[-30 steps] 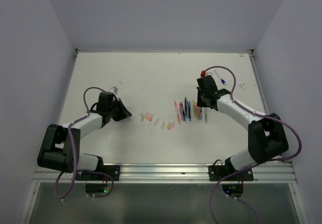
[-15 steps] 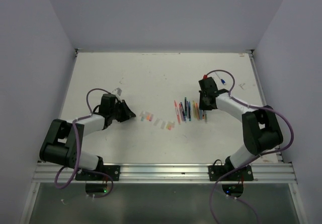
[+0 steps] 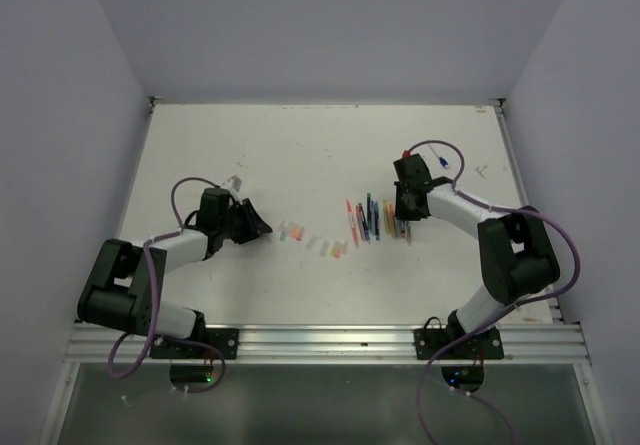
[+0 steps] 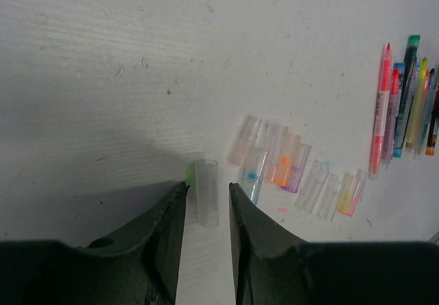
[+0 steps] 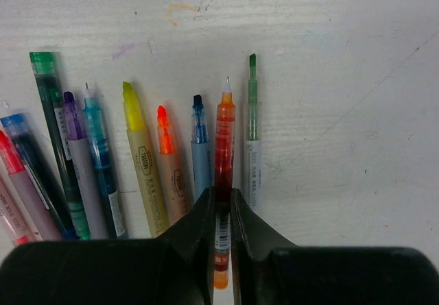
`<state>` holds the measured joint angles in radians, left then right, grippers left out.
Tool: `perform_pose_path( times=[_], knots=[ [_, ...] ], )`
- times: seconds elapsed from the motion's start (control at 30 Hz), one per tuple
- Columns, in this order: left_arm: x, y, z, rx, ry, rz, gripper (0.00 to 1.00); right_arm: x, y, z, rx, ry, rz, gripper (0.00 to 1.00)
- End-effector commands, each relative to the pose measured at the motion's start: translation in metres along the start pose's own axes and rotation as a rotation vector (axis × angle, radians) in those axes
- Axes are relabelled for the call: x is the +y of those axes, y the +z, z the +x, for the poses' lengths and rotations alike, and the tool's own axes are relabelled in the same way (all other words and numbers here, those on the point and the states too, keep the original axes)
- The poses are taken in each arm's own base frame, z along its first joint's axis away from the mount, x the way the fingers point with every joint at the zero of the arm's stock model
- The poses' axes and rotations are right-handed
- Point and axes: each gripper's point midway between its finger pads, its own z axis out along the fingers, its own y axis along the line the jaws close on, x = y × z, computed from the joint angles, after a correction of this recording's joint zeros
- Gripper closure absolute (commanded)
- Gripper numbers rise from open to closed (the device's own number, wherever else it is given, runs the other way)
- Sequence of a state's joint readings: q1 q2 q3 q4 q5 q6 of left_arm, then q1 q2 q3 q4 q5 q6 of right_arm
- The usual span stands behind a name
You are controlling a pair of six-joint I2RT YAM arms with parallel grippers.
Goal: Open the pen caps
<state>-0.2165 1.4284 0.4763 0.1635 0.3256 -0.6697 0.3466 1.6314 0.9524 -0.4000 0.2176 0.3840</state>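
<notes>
Several uncapped pens point(image 3: 375, 220) lie side by side right of the table's middle. Loose pen caps point(image 3: 315, 240) lie in a row to their left. My right gripper point(image 5: 221, 194) is shut on a red-orange pen point(image 5: 224, 133) that lies in the row between a blue pen point(image 5: 200, 154) and a thin green pen point(image 5: 252, 133). My left gripper point(image 4: 208, 186) is open and low over the table. A clear cap with a green end point(image 4: 206, 202) lies between its fingertips, apart from both. The other caps point(image 4: 288, 168) lie just to its right.
A yellow pen point(image 5: 140, 154), an orange pen point(image 5: 171, 168) and darker teal and green pens point(image 5: 51, 113) fill the row's left part. A small pale part sits on the left gripper. Walls close the table point(image 3: 300, 145) on three sides.
The right arm's elbow has shifted slightly inward while its gripper stayed at the pen row. The left gripper has edged slightly right toward the caps.
</notes>
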Motion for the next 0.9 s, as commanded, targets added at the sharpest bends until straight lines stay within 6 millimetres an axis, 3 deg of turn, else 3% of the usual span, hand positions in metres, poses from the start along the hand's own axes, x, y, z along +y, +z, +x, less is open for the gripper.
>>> perform_pose_path(
  times=[0.0, 0.1, 0.4, 0.5, 0.53, 0.6, 0.63, 0.7, 0.73, 0.8, 0.87],
  knots=[
    [-0.007, -0.004, -0.007, -0.044, 0.020, 0.026, 0.66, 0.003, 0.000, -0.008, -0.028, 0.000, -0.010, 0.87],
    [-0.008, -0.007, -0.008, -0.052, 0.023, 0.032, 0.63, 0.003, -0.004, -0.014, -0.041, 0.004, -0.007, 0.79],
    [-0.016, -0.013, -0.010, -0.069, 0.031, 0.062, 0.60, 0.001, -0.023, -0.046, -0.107, 0.019, 0.029, 0.71],
    [-0.020, -0.017, -0.012, -0.083, 0.033, 0.080, 0.59, -0.004, -0.023, -0.068, -0.145, 0.038, 0.055, 0.67],
    [-0.020, -0.018, -0.011, -0.087, 0.035, 0.082, 0.59, -0.006, -0.026, -0.085, -0.175, 0.055, 0.061, 0.65],
    [-0.022, -0.021, -0.012, -0.100, 0.038, 0.096, 0.57, -0.021, -0.012, -0.100, -0.165, 0.079, 0.103, 0.60],
    [-0.023, -0.021, -0.012, -0.104, 0.037, 0.100, 0.57, -0.024, -0.013, -0.120, -0.194, 0.096, 0.111, 0.56],
    [-0.026, -0.024, -0.012, -0.111, 0.044, 0.117, 0.56, -0.045, 0.006, -0.132, -0.181, 0.117, 0.165, 0.42],
    [-0.029, -0.027, -0.012, -0.117, 0.049, 0.133, 0.55, -0.048, 0.003, -0.152, -0.209, 0.135, 0.168, 0.37],
    [-0.031, -0.029, -0.011, -0.119, 0.052, 0.146, 0.53, -0.065, 0.023, -0.156, -0.168, 0.157, 0.195, 0.27],
    [-0.034, -0.032, -0.013, -0.136, 0.056, 0.157, 0.48, -0.076, 0.028, -0.175, -0.181, 0.188, 0.202, 0.22]
  ],
)
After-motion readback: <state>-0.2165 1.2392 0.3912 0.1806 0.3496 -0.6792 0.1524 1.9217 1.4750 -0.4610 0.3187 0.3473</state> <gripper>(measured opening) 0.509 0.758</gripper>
